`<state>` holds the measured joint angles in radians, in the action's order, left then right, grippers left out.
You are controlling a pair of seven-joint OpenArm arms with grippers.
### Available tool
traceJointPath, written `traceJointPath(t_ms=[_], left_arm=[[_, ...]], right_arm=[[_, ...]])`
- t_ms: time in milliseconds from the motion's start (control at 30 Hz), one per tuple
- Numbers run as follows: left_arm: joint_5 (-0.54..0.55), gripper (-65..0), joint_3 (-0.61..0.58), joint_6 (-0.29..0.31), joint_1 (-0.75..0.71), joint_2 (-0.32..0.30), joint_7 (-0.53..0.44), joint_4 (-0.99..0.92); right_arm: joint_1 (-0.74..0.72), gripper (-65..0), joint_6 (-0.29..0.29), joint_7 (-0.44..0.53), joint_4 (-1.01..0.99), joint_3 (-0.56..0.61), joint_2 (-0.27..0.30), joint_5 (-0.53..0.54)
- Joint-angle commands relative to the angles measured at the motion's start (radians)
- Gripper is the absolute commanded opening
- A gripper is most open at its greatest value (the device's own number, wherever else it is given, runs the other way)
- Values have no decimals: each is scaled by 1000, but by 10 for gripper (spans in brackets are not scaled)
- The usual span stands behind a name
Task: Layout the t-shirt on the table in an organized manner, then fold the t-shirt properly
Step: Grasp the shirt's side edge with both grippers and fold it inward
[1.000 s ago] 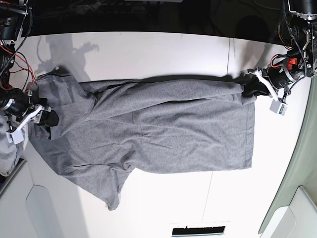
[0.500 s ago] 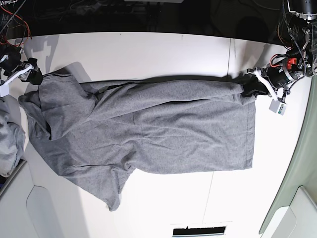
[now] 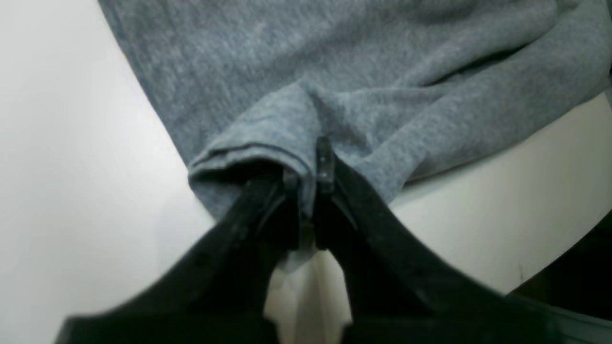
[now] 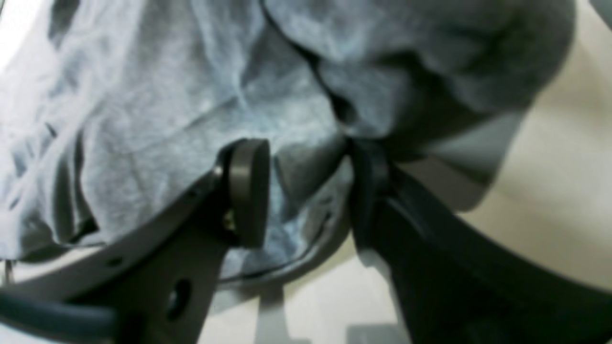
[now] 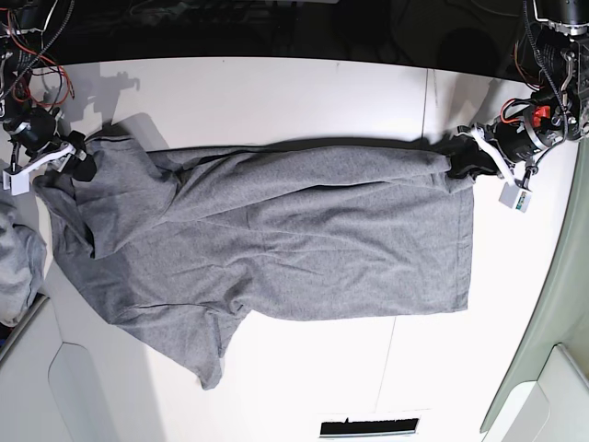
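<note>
Currently the t-shirt (image 5: 276, 230) is being pinched by the closed left jaws (image 3: 308, 179) on the tabletop (image 5: 276, 92); right jaws (image 4: 306, 191) are being held wide around cloth.

T-shirt (image 5: 276, 239) partly spread on table (image 5: 276, 92)

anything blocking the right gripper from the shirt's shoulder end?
Nothing visible. The right gripper is open at the t-shirt's edge, cloth bunched between its fingers. The left gripper is shut on the hem corner. More grey cloth lies at the table's left edge.
</note>
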<state>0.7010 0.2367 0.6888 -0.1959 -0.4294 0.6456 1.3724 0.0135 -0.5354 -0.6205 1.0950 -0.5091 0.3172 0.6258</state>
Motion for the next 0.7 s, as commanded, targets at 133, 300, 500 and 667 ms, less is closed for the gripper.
traceJointPath(t_ms=[133,300,500,667], left_arm=[[19,-650,7,9,9,-14,-13,14],[19,-650,7,9,7,-14,-13,14],[20,-650,7,9,7,-14,-13,14],[20,-650,7,9,7,-14,-13,14]], right_arm=[[11,-597,-13,-105,11,7,-1,33],[60,-650,-12,-162,107,3,-2,98],[126,-645,-11,-167,275,-8,-1,96],[152,-482,-11,-174,306,-8,-2,92]])
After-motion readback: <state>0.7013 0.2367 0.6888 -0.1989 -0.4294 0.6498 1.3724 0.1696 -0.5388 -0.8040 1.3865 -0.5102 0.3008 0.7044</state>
